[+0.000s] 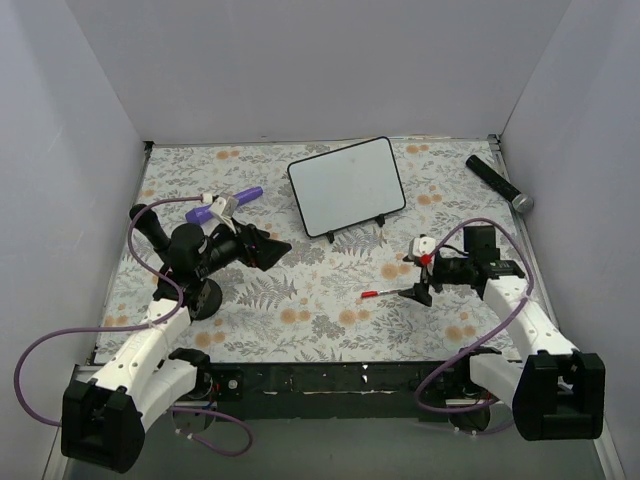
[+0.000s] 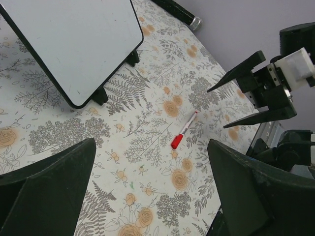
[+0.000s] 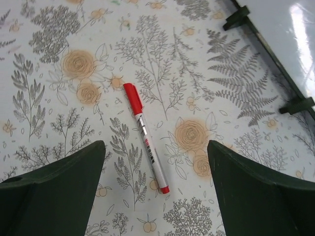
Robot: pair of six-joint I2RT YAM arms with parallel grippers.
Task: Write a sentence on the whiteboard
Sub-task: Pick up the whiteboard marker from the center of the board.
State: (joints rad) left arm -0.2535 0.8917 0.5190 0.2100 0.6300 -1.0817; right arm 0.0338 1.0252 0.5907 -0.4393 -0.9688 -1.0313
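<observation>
— What sort of surface was it?

— A table under a cloth [image 1: 300,310] printed with grey ferns and orange roses. Plain pale walls [image 1: 300,60] closed it in at the back and on both sides.

— And the whiteboard?

— The whiteboard [image 1: 347,185] stood toward the back, a little right of centre. It was propped tilted on a black stand [image 1: 381,218], and its face was white and glossy.

— What else lay about?

— A pen [image 1: 383,293] with a red cap lay flat on the cloth in front of the board, well apart from it. A black microphone [image 1: 498,183] lay in the far right corner, and a purple object [image 1: 225,207] lay at the left.

— How was the left gripper?

— The left gripper [image 1: 275,250] was released, with its fingers spread wide. It hung over the cloth left of the board and gripped nothing.

— And the right one?

— The right gripper [image 1: 415,294] was released too. It was low at the pen's right end. From its wrist camera the pen lay on the cloth between the parted fingers [image 3: 59,191], and neither finger touched it.

— Any wiring?

— Purple cables [image 1: 40,350] looped by both arms.
</observation>
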